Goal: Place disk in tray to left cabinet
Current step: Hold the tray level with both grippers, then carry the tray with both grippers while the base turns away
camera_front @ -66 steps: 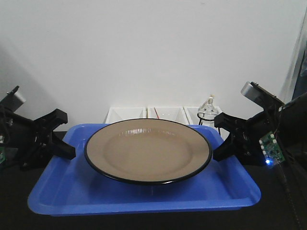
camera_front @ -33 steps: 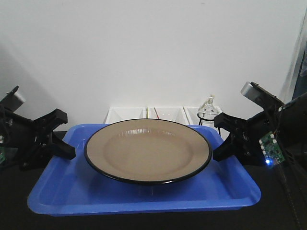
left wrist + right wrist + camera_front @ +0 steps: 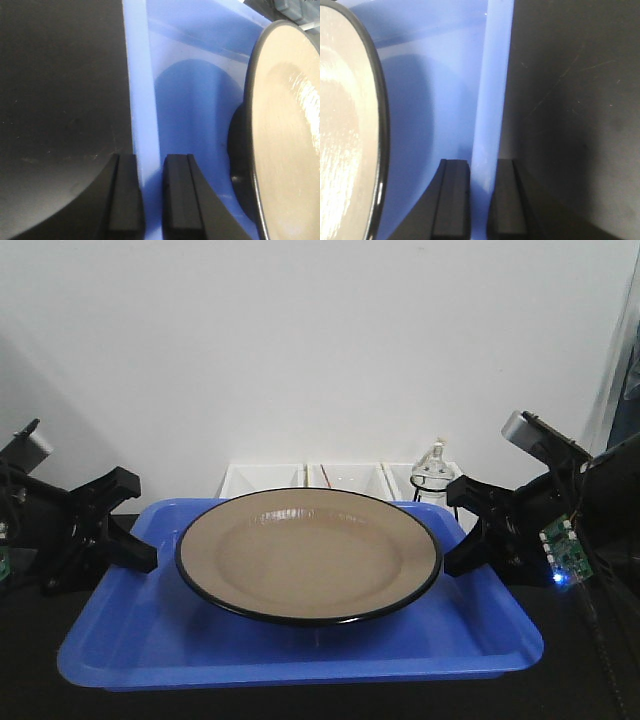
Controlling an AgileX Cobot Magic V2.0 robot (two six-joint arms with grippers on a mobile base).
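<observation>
The disk sat loose in the middle of the tray, nearly filling it. We judged that any tilt or uneven lift between our two sides could slide it against the lip or over it. Our left gripper and right gripper each pinched an end lip, one finger inside and one outside, with the arms reaching in low from either side.

Plain white wall, black tabletop

Bright even light, soft glare on the disk, blurred wrist close-ups.
</observation>
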